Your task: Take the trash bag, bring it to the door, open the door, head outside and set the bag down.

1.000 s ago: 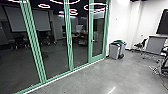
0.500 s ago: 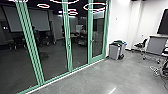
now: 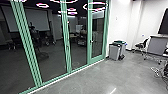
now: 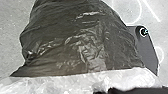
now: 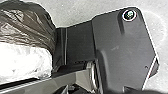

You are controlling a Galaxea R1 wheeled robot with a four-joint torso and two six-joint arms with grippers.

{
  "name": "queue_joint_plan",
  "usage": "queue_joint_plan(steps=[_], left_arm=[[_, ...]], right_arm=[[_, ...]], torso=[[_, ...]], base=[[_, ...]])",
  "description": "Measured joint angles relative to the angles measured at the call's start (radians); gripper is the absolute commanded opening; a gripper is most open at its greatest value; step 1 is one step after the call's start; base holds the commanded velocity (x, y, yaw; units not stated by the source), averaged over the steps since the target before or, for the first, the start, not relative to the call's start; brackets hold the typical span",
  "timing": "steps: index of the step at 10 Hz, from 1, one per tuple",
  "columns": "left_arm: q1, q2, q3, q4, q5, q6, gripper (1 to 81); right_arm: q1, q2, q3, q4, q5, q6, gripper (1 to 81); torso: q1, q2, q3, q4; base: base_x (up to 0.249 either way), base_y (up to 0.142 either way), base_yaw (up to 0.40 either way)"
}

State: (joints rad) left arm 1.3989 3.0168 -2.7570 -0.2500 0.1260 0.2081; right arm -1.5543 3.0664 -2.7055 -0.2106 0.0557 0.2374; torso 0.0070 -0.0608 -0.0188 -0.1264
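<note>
Left wrist view gives me the dark, wrinkled trash bag (image 4: 75,47) with a whitish part against it, beside the robot's own dark plate (image 4: 146,50). I can't tell whether either gripper is spread or pinching it. Ahead I see a green-framed glass door (image 3: 89,50), shut, with gray bins (image 3: 114,52) near it by the white wall (image 3: 120,27).

In the right wrist view, the robot's wide dark plate (image 5: 122,47) has a round fitting (image 5: 129,15) near one corner, and a jointed bar (image 5: 50,86) slants beside it. The left wrist view also shows such a plate, partly.
</note>
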Motion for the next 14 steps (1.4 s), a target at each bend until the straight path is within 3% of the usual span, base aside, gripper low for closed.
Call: queue_joint_plan(steps=[14], left_arm=[[0.000,0.000,0.000,0.000,0.000,0.000,1.0]], right_arm=[[0.000,0.000,0.000,0.000,0.000,0.000,81.1]], torso=[[0.000,0.000,0.000,0.000]], base=[[0.131,-0.067,0.000]])
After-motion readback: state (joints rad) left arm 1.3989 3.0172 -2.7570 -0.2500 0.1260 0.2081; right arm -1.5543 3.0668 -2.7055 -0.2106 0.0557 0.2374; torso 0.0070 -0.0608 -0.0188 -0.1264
